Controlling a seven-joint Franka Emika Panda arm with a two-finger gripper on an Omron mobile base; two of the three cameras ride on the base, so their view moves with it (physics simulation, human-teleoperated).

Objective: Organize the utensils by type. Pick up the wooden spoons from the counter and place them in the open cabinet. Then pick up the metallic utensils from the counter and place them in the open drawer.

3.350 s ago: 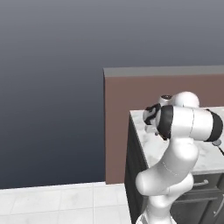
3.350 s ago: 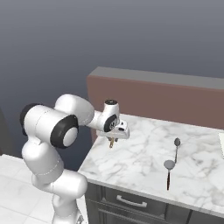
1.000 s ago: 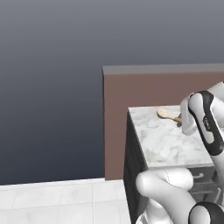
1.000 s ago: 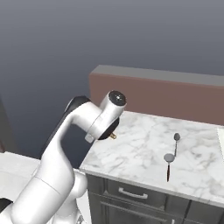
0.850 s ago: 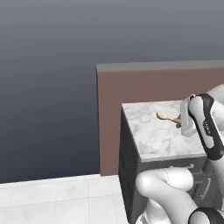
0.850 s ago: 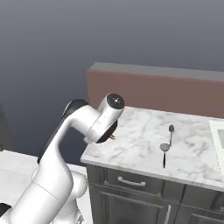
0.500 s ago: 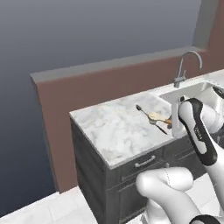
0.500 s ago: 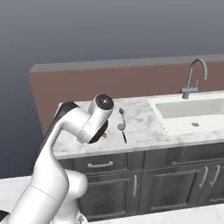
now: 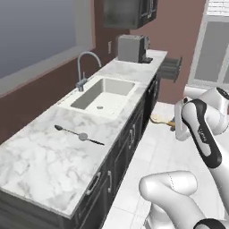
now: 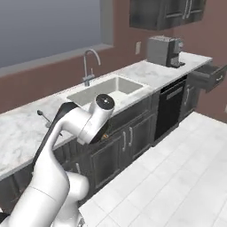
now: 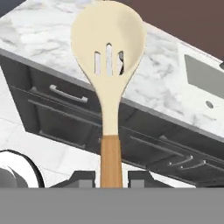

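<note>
- The gripper (image 11: 111,177) is closed on the orange-brown handle of a slotted wooden spoon (image 11: 109,65); the 2 dark finger tips sit on either side of the handle at the bottom of the hand view.
- The spoon's long axis runs straight out from the claw along the hand's line of sight, pale head farthest from the fingers, with 3 slots in the bowl.
- In the left base view the same spoon (image 9: 161,120) shows beside the white wrist, out over the tiled floor and off the counter (image 9: 49,161), clear of its edge.
- 2 metallic utensils (image 9: 78,133) lie on the marble between the sink (image 9: 103,91) and the near end of the counter, almost end to end, their thin handles running roughly across the counter, from back to front.
- The open drawer (image 10: 208,75) stands pulled out at the far end of the cabinet run, past the coffee machine (image 10: 163,50).
- Dark wall cabinets (image 10: 166,12) hang above the coffee machine; I cannot tell from here which cabinet is open.
- My reading: the step in hand is carrying this wooden spoon to the open cabinet, which lies well apart from the claw.
- The move likely turns on lowering the hand and bringing the spoon in head first onto the shelf.
</note>
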